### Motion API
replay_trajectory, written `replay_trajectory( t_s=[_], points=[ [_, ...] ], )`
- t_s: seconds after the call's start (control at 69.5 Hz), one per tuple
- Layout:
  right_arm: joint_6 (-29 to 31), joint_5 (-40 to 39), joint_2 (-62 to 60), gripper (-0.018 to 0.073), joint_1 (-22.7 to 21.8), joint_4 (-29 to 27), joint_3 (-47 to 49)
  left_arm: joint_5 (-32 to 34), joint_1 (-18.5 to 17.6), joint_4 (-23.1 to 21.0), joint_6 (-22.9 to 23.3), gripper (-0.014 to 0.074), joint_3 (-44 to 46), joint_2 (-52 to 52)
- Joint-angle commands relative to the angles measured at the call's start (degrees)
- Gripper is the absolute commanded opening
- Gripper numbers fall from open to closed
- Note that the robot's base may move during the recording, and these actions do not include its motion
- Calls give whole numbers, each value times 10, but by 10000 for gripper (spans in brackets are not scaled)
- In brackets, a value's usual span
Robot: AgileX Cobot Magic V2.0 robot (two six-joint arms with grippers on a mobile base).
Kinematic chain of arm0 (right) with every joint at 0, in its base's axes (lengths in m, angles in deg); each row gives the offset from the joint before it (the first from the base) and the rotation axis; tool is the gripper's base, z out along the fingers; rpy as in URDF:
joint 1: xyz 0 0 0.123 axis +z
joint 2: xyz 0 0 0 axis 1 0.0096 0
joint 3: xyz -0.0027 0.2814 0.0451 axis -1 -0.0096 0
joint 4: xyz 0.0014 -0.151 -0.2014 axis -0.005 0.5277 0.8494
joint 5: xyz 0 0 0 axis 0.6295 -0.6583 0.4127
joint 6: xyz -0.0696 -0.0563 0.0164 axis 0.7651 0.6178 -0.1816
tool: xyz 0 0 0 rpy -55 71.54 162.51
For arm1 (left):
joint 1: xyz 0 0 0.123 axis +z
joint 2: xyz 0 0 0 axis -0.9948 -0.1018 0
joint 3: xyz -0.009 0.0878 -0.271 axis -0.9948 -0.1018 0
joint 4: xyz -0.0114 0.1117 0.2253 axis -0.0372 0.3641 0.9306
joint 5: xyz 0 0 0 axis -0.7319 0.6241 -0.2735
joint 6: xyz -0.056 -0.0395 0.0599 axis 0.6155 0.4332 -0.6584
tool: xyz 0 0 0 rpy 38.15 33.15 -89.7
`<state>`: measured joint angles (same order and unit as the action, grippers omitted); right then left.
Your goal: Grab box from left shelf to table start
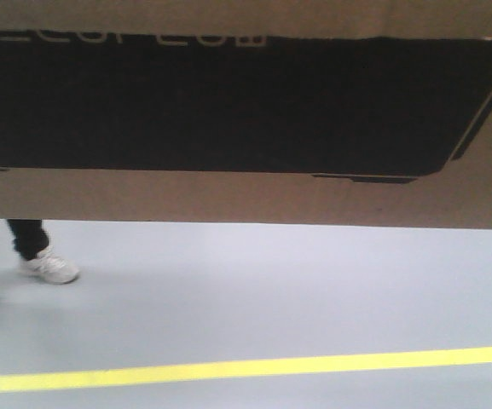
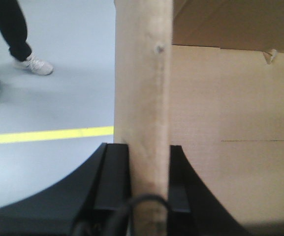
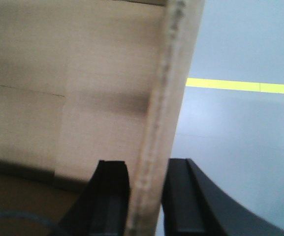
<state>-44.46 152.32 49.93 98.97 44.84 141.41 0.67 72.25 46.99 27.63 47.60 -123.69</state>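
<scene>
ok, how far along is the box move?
Done: box looks lifted, with floor showing beneath it and no shelf in sight. In hand: left pincer and right pincer each clamp a cardboard wall. To do: reach the table, not in view, and set down.

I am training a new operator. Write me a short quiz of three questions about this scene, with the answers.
1. True or false: the left claw is shut on a wall of the box.
2. The line seen below the box in the front view is: A) red, B) yellow, C) white.
3. Fill in: at the left of the front view, a person's white ____ shows.

Key: 1 true; 2 B; 3 shoe.
</scene>
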Motion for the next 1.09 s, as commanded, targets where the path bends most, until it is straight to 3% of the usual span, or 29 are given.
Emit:
replay_trajectory(
  t_s=[0.0, 0.604, 1.079],
  points=[
    [9, -20, -2, 60, -3, 31, 20, 100, -2, -37, 6, -104, 27, 11],
    [9, -19, -2, 60, -3, 31, 20, 100, -2, -37, 6, -104, 27, -1],
    [9, -19, -2, 60, -3, 31, 20, 100, -2, -37, 6, -104, 27, -74]
  ],
)
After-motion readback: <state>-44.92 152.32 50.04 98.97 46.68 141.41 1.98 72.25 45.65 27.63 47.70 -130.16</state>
